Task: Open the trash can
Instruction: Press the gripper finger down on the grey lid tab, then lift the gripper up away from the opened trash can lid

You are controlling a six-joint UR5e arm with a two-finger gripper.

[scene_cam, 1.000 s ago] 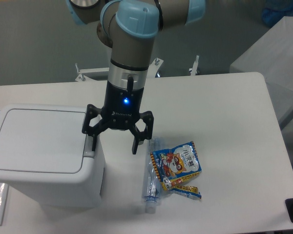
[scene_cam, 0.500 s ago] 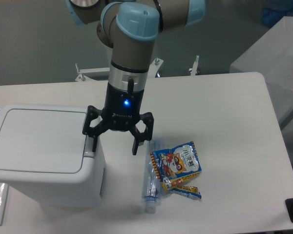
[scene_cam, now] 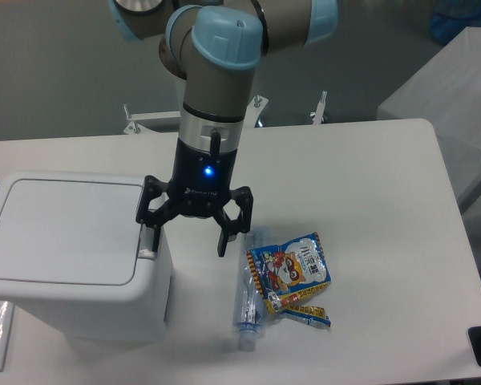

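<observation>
Since the earlier frames the gripper [scene_cam: 187,243] has sunk a little, its left finger now lower against the bin's right rim; nothing else has shifted. Largest first: the worktop [scene_cam: 369,176] spans the view, with its right and far edges visible. The trash can [scene_cam: 72,257] stands at the worktop's left edge toward the near corner, lid flat and closed. The arm comes down from the far edge, and the gripper hangs with its fingers spread apart, holding nothing; one finger [scene_cam: 150,238] sits over the grey tab on the bin's right rim, the other hangs over bare worktop beside the bin. The step in hand looks to be pressing the push-button; the next move likely calls for a short straight push downward on that tab, then a lift clear so the lid can swing up. Just right of the gripper lie a clear bottle [scene_cam: 248,297] and a snack packet [scene_cam: 291,269], with a small wrapper [scene_cam: 303,312] beside it; open room lies toward the right edge.
</observation>
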